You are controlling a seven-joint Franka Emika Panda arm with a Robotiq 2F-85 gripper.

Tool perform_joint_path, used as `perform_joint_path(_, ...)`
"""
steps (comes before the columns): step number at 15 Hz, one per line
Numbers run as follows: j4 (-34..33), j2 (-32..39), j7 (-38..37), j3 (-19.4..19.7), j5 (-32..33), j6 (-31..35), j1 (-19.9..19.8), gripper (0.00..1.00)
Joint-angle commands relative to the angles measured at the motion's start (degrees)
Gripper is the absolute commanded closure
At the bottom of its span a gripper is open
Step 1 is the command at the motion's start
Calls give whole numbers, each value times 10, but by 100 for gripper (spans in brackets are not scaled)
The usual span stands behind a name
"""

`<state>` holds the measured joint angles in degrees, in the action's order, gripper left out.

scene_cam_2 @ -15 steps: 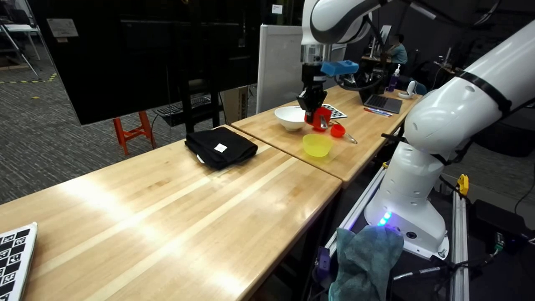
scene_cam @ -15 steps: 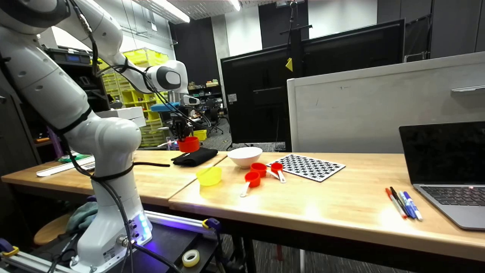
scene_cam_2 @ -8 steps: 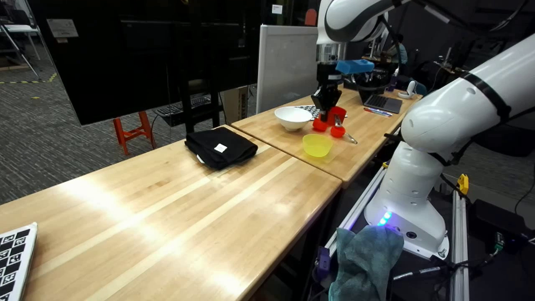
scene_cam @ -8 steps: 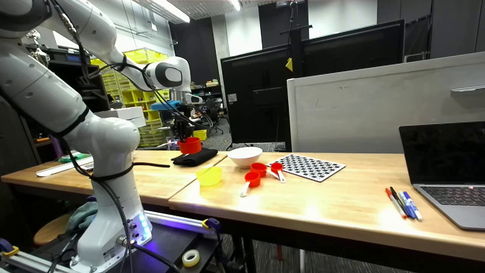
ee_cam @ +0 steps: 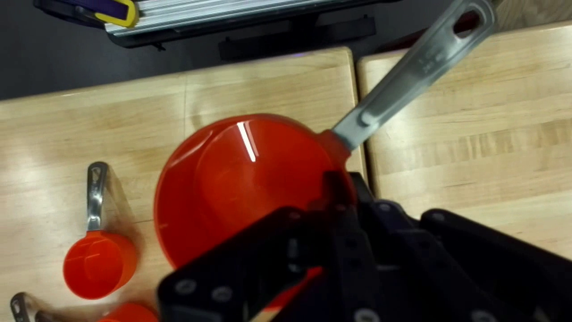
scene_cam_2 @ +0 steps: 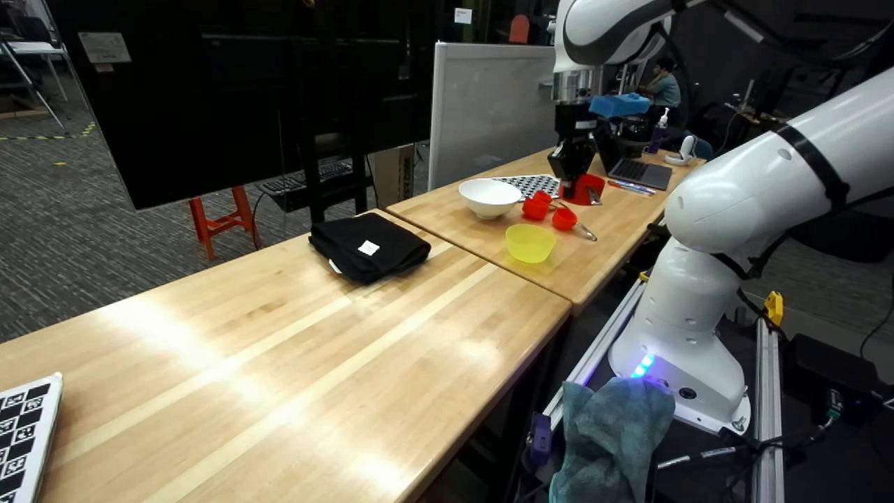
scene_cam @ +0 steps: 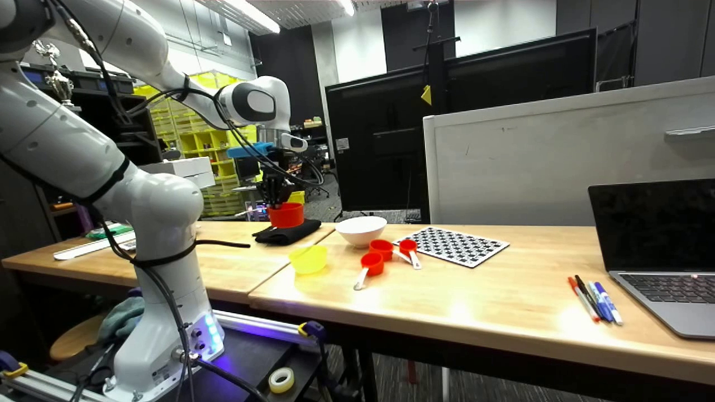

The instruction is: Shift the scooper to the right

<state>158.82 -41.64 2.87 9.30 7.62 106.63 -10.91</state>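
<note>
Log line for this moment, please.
Red scooper: held above table; gripper: closed on scooper rim; other red scoops: on table; release: not yet done

In an exterior view, the white arm [scene_cam: 67, 134] slants up from its base [scene_cam: 156, 346], then its forearm [scene_cam: 137, 42] slopes down to the wrist [scene_cam: 265, 106]. The gripper [scene_cam_2: 568, 188] points downward, its fingers [ee_cam: 363, 190] standing close together, though blur in the wrist view makes their exact spacing hard to judge.

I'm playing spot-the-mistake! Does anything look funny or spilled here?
One thing: the tool grips the big scoop by its rim, though it has a handle to hold. That looks a bit odd. I see no spills.
</note>
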Motion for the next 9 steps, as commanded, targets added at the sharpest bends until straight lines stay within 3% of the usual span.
perform_joint_path(1, -1, -9, 37, 22, 36, -15, -23, 99)
perform_joint_path(9, -5, 3, 135, 88, 89, 12, -45, 99)
